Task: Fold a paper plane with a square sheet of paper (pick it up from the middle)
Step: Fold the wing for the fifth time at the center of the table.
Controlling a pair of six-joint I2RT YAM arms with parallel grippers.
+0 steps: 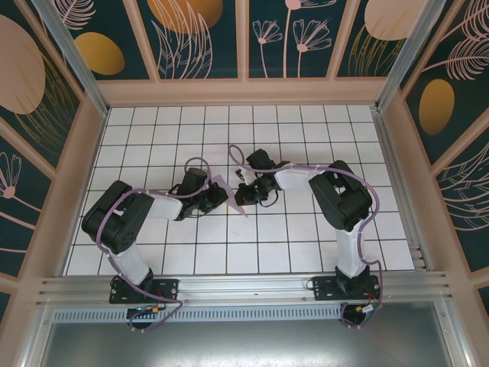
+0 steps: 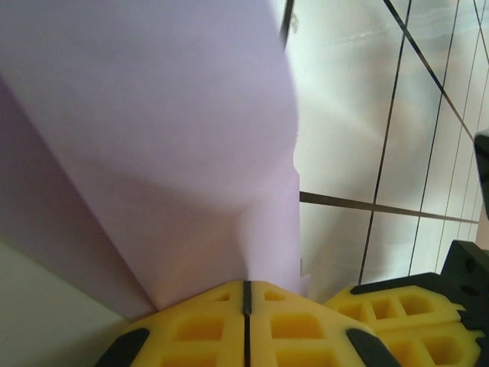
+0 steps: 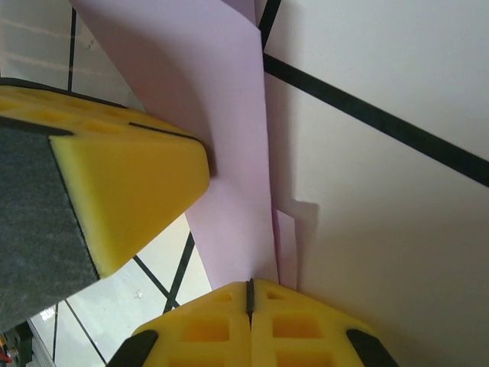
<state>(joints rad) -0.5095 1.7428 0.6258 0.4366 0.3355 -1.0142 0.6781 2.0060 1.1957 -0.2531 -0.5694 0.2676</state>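
Left gripper (image 2: 246,294): two yellow pads (image 2: 199,329) pressed flat together, no gap at the seam; lilac sheet of paper (image 2: 153,138) pinched between their tips.
Right gripper (image 3: 250,294): two pads likewise pressed together, clamped on the same sheet at its edge.
Gripper spacing: tips just beside each other; one pad of the other gripper showed at the side of each wrist view.
Sheet position: ran out ahead of both pairs of tips and spanned the short gap between the grippers; contact with the table (image 1: 290,252) could not be told.
Sheet state: not flat; overlapping layers, one crease running up from the left pads, a narrow strip of edge just beside the right pads.
Count: arms (image 1: 126,222) 2; grippers 2; sheets 1.
Table: white tiles, dark grid lines, seen past the sheet from both wrists.
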